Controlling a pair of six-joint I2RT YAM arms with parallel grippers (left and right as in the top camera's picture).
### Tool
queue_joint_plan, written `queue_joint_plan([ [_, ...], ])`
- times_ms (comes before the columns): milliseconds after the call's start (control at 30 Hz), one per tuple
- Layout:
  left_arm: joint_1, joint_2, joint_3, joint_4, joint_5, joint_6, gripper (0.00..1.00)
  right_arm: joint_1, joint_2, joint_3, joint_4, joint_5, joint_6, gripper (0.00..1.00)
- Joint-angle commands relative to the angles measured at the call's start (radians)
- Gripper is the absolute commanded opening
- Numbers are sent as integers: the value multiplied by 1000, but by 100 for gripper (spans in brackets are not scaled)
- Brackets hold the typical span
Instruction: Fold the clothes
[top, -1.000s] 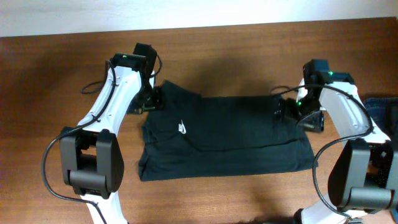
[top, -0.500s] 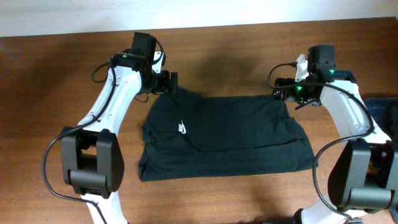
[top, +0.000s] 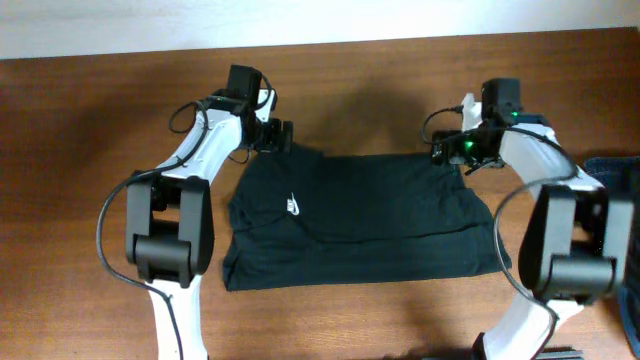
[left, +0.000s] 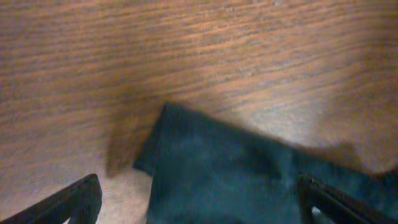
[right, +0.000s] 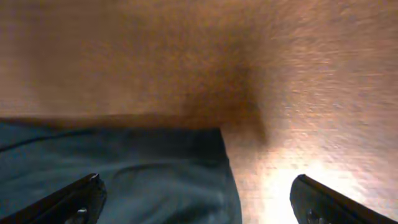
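Observation:
The clothes (top: 370, 220), a black T-shirt with a small white logo (top: 293, 205), lie folded into a wide rectangle in the middle of the table. My left gripper (top: 280, 135) hovers open just past the shirt's far left corner. In the left wrist view that corner (left: 211, 168) lies between the spread fingers (left: 74, 200), untouched, and the left gripper (left: 199, 205) holds nothing. My right gripper (top: 442, 150) is open over the far right corner. In the right wrist view the shirt's edge (right: 155, 174) lies under the empty right gripper (right: 199, 202).
A blue denim garment (top: 612, 175) lies at the table's right edge, beside the right arm. Bare brown wood (top: 360, 90) stretches behind the shirt to the table's far edge, and a strip runs along the front.
The left gripper was already open and opened a little wider. Both grippers drew back off the shirt toward the far edge and moved slightly inward.

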Motion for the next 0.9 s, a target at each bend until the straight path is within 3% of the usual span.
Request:
queue_joint_plan([
  [0,3,2,11,22,15,20,96,-5,39,13,24,-14,-32,99],
  [200,3,13,11,37,15,21,94,-5,72,13,61,-14,-32,95],
  [267,2,21,11,42,23,20,92,-5,76,13,68,-14,-31,86],
  [467,2,35,11,66,30,20,73,-5,76,13,81,-14,-31,63],
  [700,2,42,11,77,30,20,70,-5,76,13,81,-14,-31,62],
  [800,2,45,11,78,34,20,56,-5,76,13,81,-14,-31,53],
  [867,2,45,11,77,38,20,34,-5,76,13,81,-16,-31,43],
])
